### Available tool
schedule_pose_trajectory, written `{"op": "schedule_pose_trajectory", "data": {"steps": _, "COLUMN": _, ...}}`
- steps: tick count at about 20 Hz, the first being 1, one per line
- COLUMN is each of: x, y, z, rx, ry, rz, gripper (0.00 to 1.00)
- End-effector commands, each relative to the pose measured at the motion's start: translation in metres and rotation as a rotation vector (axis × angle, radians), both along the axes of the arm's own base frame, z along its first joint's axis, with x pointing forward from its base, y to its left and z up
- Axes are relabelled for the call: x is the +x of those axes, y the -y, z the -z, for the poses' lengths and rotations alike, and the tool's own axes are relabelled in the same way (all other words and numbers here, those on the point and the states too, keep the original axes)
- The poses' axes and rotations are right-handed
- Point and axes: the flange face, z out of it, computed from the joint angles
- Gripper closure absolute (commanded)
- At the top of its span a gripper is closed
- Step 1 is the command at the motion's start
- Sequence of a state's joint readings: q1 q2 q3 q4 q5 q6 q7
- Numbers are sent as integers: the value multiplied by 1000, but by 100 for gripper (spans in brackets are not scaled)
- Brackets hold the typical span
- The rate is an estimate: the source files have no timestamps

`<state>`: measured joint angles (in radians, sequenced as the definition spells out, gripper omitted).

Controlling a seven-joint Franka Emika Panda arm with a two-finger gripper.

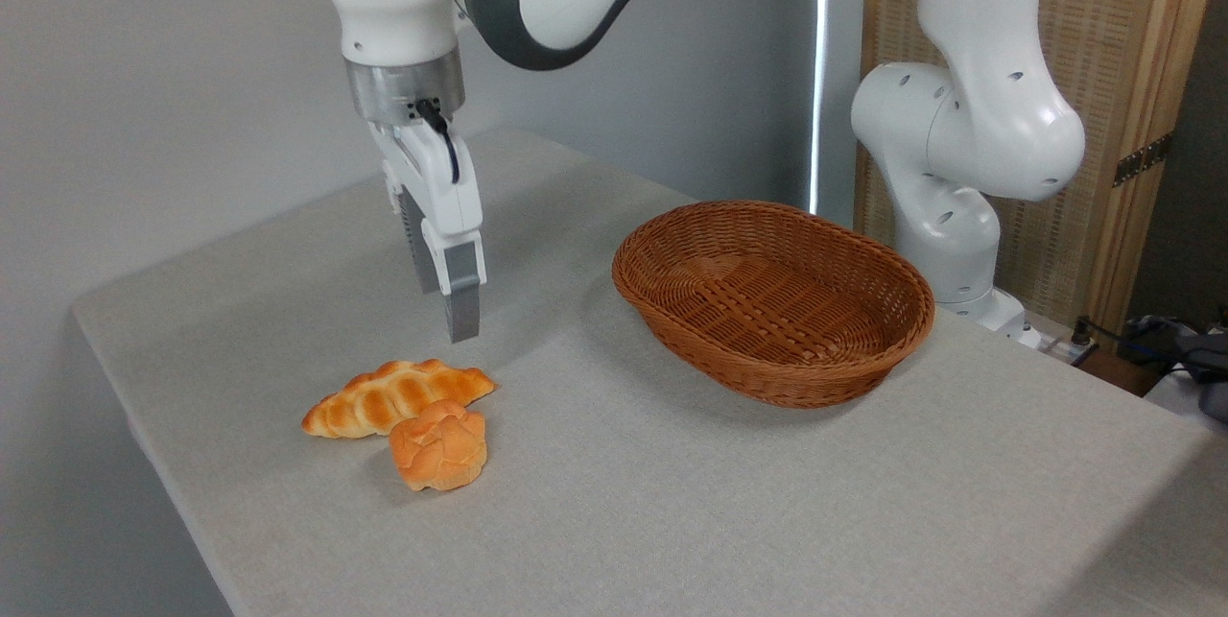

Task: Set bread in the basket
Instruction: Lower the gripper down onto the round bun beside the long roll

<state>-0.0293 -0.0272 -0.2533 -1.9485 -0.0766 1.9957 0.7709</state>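
The claw [451, 305] hangs in the air left of centre, above the long loaf [395, 396], gripping nothing; seen edge-on, so whether the fingers are apart or together cannot be told. The bun [439, 445] sits on the table [672, 502] in the lower left, touching the loaf. The basket [773, 298] stands right of centre, well apart.
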Motion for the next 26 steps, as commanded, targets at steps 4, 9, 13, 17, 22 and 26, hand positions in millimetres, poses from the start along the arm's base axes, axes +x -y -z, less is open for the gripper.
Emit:
{"op": "schedule_pose_trajectory", "data": {"steps": 4, "x": -9, "y": -5, "z": 37, "rx": 21, "ry": 19, "rz": 252, "gripper": 0}}
{"op": "schedule_pose_trajectory", "data": {"steps": 9, "x": -5, "y": -3, "z": 43, "rx": 12, "ry": 85, "rz": 248, "gripper": 0}}
{"op": "schedule_pose_trajectory", "data": {"steps": 13, "x": -3, "y": -7, "z": 41, "rx": 64, "ry": 103, "rz": 278, "gripper": 0}}
{"op": "schedule_pose_trajectory", "data": {"steps": 17, "x": 5, "y": -13, "z": 37, "rx": 132, "ry": 172, "rz": 315, "gripper": 0}}
{"op": "schedule_pose_trajectory", "data": {"steps": 22, "x": 18, "y": -19, "z": 44, "rx": 181, "ry": 242, "rz": 359, "gripper": 0}}
{"op": "schedule_pose_trajectory", "data": {"steps": 26, "x": 21, "y": -24, "z": 48, "rx": 219, "ry": 250, "rz": 389, "gripper": 0}}
